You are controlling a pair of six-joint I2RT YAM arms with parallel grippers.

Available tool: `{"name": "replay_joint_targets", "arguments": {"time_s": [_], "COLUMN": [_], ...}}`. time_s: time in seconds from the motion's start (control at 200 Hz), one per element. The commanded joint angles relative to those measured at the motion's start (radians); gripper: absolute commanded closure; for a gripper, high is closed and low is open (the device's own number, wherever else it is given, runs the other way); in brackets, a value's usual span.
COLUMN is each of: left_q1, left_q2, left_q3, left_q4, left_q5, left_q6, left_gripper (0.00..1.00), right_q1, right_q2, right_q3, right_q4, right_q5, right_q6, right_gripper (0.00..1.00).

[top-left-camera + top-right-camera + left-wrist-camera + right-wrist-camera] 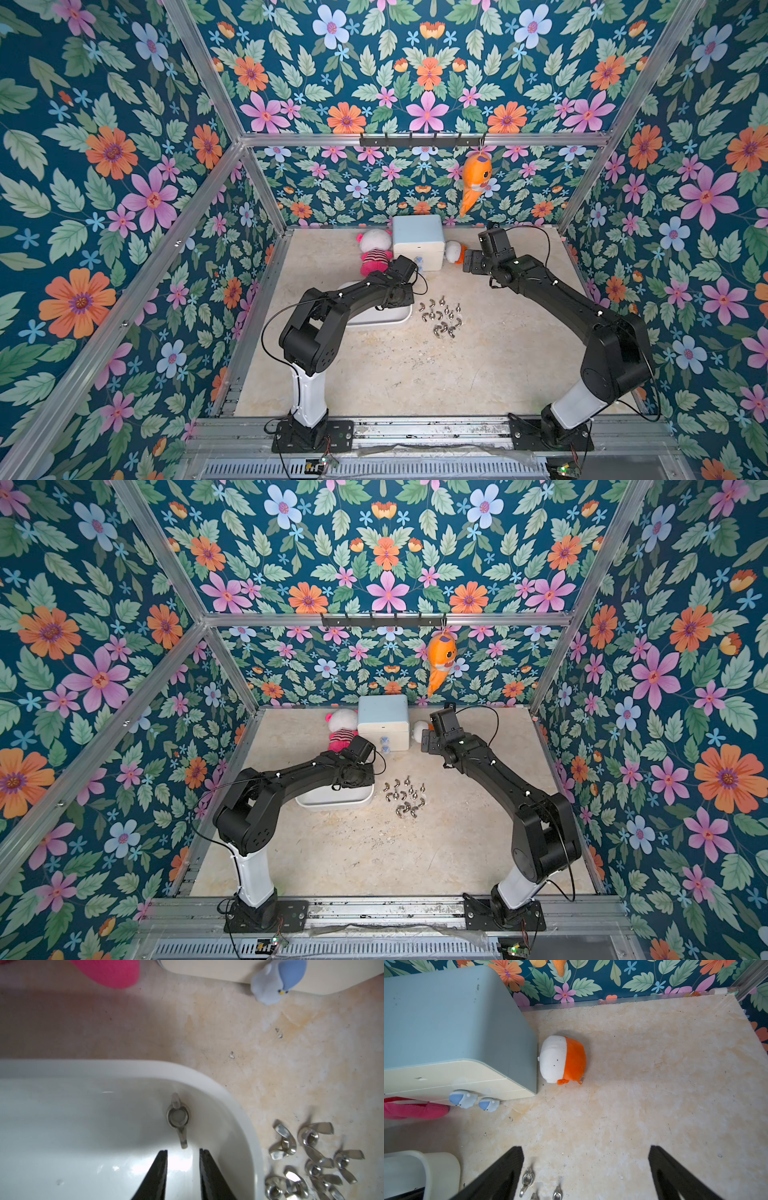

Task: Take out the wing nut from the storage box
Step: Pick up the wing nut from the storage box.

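Observation:
A single metal wing nut [178,1118] lies flat inside the white storage box [207,1076], close to its rounded corner. My left gripper [183,1152] hovers inside the box, open by a narrow gap with nothing between its fingers. The nut's near wing ends just beyond the fingertips. In both top views the left arm covers most of the storage box [386,318] [332,800] and hides the gripper. My right gripper [585,1148] is wide open and empty above the table, near the back.
Several loose wing nuts [442,318] [311,1157] lie on the table just right of the box. At the back stand a white drawer cabinet [417,239], a pink plush [374,251] and an orange-white plush [562,1059]. An orange fish toy [476,178] hangs from the rail.

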Motion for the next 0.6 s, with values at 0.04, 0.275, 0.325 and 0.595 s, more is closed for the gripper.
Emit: {"name": "replay_joint_targets", "arguments": {"time_s": [0.04, 0.275, 0.325, 0.595], "left_q1": [0.000, 0.000, 0.000, -0.002], "left_q2": [0.014, 0.052, 0.059, 0.061], "left_q3": [0.014, 0.051, 0.055, 0.045], "left_q4": [0.008, -0.007, -0.007, -0.009], "left_q5": [-0.033, -0.073, -0.067, -0.060], "left_q6": [0.003, 0.007, 0.009, 0.007], "left_gripper": [0.68, 0.71, 0.72, 0.77], "right_q1": [0.000, 0.000, 0.001, 0.001], "right_q2": [0.002, 0.000, 0.000, 0.001], "right_q3": [-0.005, -0.008, -0.008, -0.013], "right_q4": [0.005, 0.007, 0.006, 0.010], "right_q5": [0.014, 0.013, 0.012, 0.014], "right_q6": [-0.003, -0.004, -0.004, -0.004], "right_gripper": [0.01, 0.01, 0.01, 0.01]}}
